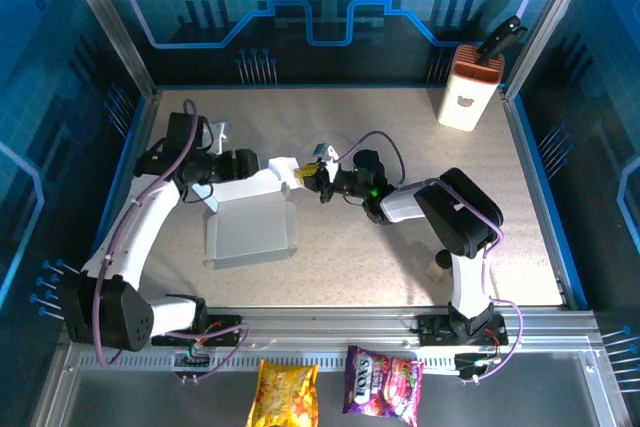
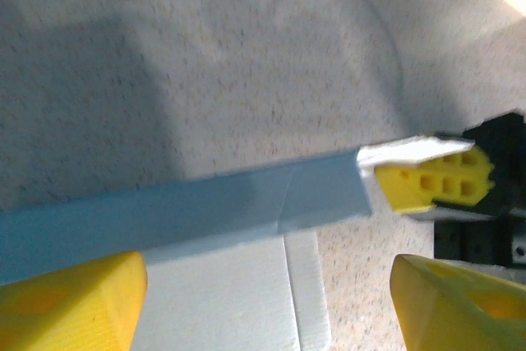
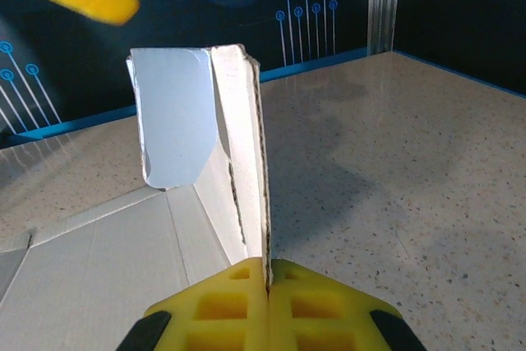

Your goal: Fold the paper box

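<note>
The paper box [image 1: 250, 232] lies left of the table's middle, a pale grey-white panel with its far wall [image 2: 246, 203] raised. My right gripper [image 3: 267, 281] is shut on the end of that upright wall [image 3: 246, 145], reaching in from the right [image 1: 318, 179]. My left gripper [image 2: 267, 306] hangs open over the box's raised wall, its yellow fingers [image 2: 74, 302] wide apart and touching nothing. In the left wrist view the right gripper's yellow fingertips [image 2: 436, 180] pinch the wall's right end.
A tall white-and-orange container with a bear mark [image 1: 468, 89] stands at the back right corner. Two snack bags [image 1: 285, 392] [image 1: 383, 387] lie in front of the table's near rail. Blue walls enclose the table.
</note>
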